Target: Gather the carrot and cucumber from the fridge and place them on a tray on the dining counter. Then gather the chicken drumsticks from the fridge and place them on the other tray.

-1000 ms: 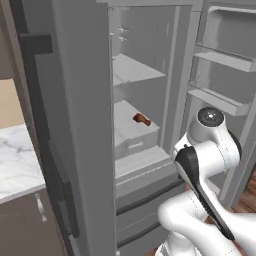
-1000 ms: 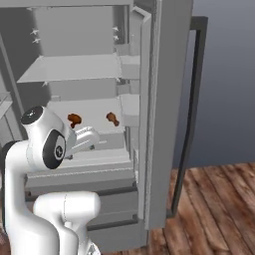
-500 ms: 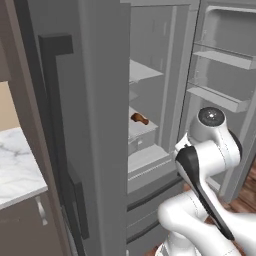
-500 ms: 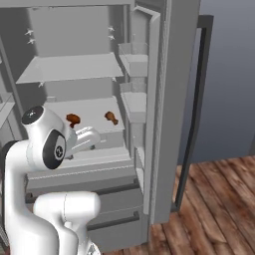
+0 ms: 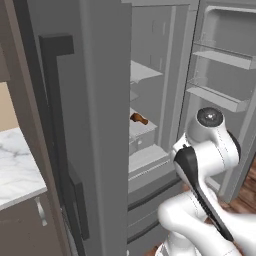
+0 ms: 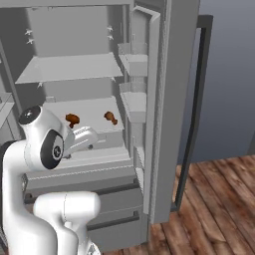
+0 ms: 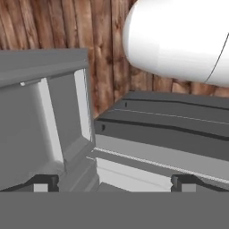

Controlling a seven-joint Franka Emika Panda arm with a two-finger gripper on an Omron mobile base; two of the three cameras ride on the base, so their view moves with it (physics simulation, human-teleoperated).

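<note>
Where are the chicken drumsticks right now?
In the right base view, both chicken drumsticks lie apart on the middle shelf of the open fridge, just behind the robot's arm.

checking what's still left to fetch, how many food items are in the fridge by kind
drumsticks: 2, one at and one at, both on the same fridge shelf
carrot: 0 seen
cucumber: 0 seen
total: 2
</note>
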